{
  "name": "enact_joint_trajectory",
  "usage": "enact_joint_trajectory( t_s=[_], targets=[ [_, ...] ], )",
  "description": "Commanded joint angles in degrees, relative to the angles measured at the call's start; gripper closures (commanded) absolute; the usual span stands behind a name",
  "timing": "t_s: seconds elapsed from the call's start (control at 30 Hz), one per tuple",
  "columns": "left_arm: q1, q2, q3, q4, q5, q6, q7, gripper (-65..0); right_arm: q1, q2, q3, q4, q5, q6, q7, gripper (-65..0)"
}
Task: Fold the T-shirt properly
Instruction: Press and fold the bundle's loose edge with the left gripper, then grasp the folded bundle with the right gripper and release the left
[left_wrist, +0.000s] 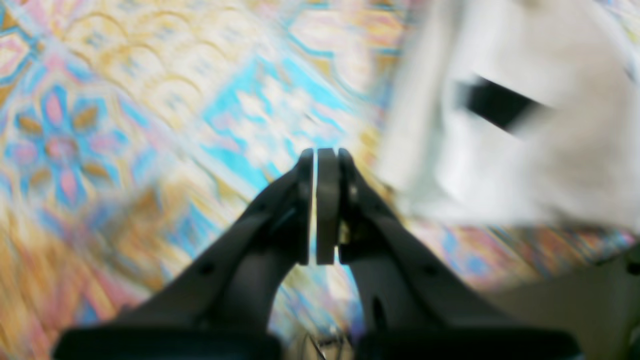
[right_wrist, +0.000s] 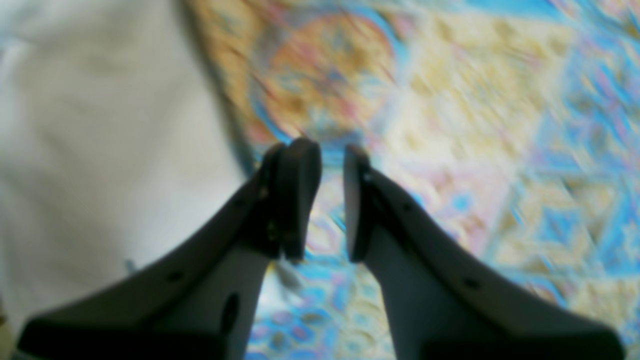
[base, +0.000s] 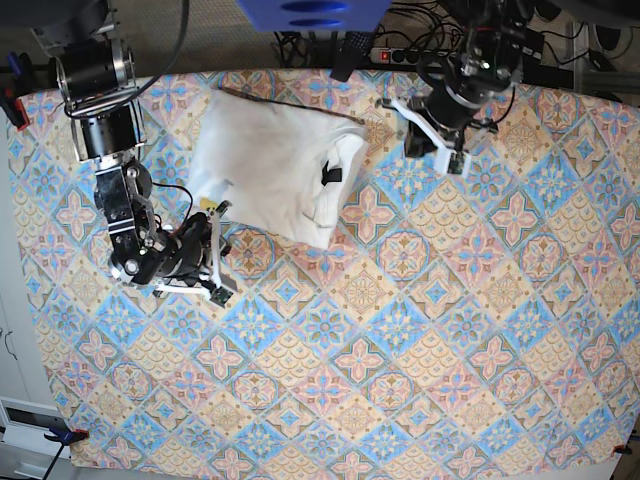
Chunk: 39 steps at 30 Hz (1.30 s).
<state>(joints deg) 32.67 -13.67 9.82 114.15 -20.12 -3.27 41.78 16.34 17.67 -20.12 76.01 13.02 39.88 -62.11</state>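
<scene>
Table: tablecloth (base: 400, 330) bears folded shirt (base: 270, 165).
Left tool (left_wrist: 320, 157): pressed together, empty.
Right tool (right_wrist: 330, 152): narrowly parted, empty.
Advice: edges are best squared, wrinkles smoothed.

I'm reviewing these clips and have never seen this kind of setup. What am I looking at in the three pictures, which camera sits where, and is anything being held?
This is a robot with two arms working over a table covered by a patterned tablecloth. The base view looks straight down on everything. The other two pictures come from cameras mounted on each arm's wrist, looking along its end effector; both are blurred.

A white T-shirt lies folded into a compact bundle near the top of the table, its small black neck tag showing.

The left end effector, at the top right of the base view, is shut and empty, beside the shirt. The right end effector, at the left of the base view, has its jaws slightly apart over the tablecloth, next to the shirt's edge. Nothing is held.
</scene>
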Motion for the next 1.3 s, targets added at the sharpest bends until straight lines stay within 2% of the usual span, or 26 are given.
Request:
enact_joint_trajectory(
  t_s=[0.0, 0.1, 0.17, 0.27, 0.37, 0.53, 0.77, 0.9, 1.0, 1.13, 1.27],
  targets=[
    [0.17, -1.58, 2.79, 2.29, -0.58, -0.29, 0.81, 0.0, 1.29, 0.31, 0.38, 0.78, -1.1, 0.12, 0.88, -12.0],
    [-0.09, -3.78, 10.26, 2.38, -0.58, -0.2, 1.78, 0.0, 0.59, 0.31, 0.47, 0.78, -5.15, 0.12, 1.05, -12.0],
    [-1.59, -3.78, 14.13, 1.15, -0.41, 0.15, 2.13, 0.0, 0.5, 0.31, 0.47, 0.43, -6.91, 0.12, 1.14, -12.0],
    [-4.58, -2.64, 16.15, -3.33, -0.41, 0.23, 1.96, -0.1, 0.5, 0.31, 0.38, -0.97, -7.52, 0.12, 1.05, -12.0],
    [-8.45, -0.7, 16.15, -10.02, -0.41, 0.23, 2.13, -0.1, 0.15, 0.48, 0.38, -2.73, -7.52, 0.12, 0.96, -11.7],
    [-13.54, 0.79, 16.07, -16.7, -0.5, 0.23, 1.69, -0.1, -4.25, 0.92, 0.38, -2.47, -7.52, 0.12, 0.79, -6.2],
    [-20.93, 0.97, 15.8, -23.2, -0.58, 0.23, 1.25, -0.1, -10.23, 3.21, 0.38, -0.53, -7.52, 0.12, 0.88, -6.0],
    [-24.97, 2.11, 15.8, -29.44, -0.76, 0.23, -1.74, -0.1, -14.45, 4.17, 0.73, 4.39, -7.52, 0.12, 0.61, -6.0],
    [-27.87, 4.31, 15.8, -33.58, -0.58, 0.23, -3.05, -0.1, -17.09, 6.11, 0.65, 8.26, -7.35, 0.12, 0.61, -6.0],
    [-32.09, 7.03, 15.8, -38.32, -0.58, 0.23, -5.43, -0.1, -20.07, 6.72, 0.91, 11.6, -7.35, 0.12, 0.52, -6.0],
    [-36.93, 10.02, 15.89, -42.98, -0.5, 0.23, -5.52, -0.1, -21.48, 7.96, 1.0, 14.41, -7.26, 0.12, 0.52, -6.0]
  ],
)
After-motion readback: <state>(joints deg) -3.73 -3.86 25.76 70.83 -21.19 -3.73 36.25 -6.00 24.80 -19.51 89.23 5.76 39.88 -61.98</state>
